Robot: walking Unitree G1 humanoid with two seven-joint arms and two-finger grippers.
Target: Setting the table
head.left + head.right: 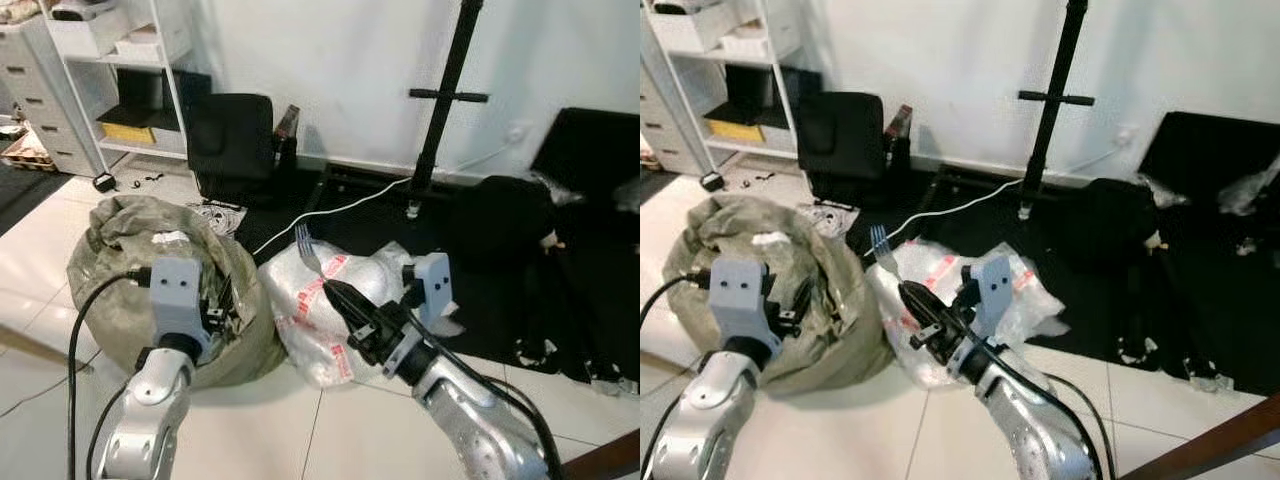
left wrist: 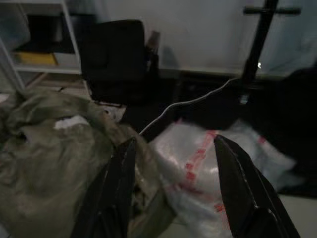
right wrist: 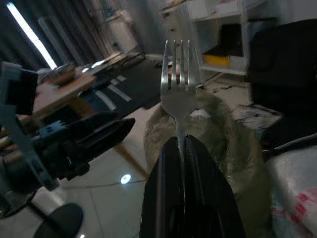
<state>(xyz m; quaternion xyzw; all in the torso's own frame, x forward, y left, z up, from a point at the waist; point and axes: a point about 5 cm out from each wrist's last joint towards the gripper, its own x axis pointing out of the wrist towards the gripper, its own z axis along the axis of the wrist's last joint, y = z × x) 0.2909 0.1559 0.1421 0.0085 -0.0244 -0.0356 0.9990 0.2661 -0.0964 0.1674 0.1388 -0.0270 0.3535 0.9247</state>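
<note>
Left eye view has the robot standing over a tiled floor (image 1: 330,430), no bench in front of it, so my guess is it's mid-carry and the placing step hasn't started. Biggest stuff first: a white wall across the top, a white shelf unit (image 1: 110,70) in the upper left, a black stand (image 1: 445,95) upper middle, and dark mats along the right side. Lower left of the frame there's a big olive sack (image 1: 130,260), with a clear plastic bag (image 1: 310,300) with red print just beside it in the middle.

The right gripper (image 1: 335,290) sits centre-low in the frame with its fingers clamped together on the handle of a fork (image 1: 308,253). The fork's long axis runs straight on from the fingers, tines at the far end, pointing up and toward the upper left. Right wrist view shows it nicely, tines dead upright in the middle of that shot, handle pinched between the two black fingers.

The left gripper (image 2: 173,193) is in the lower left, over the sack, fingers apart and holding nothing.

So the fork is all the right arm's business. Whatever surface it ends up at, I reckon the wrist has to tip so that long axis lies flat before letting go.
</note>
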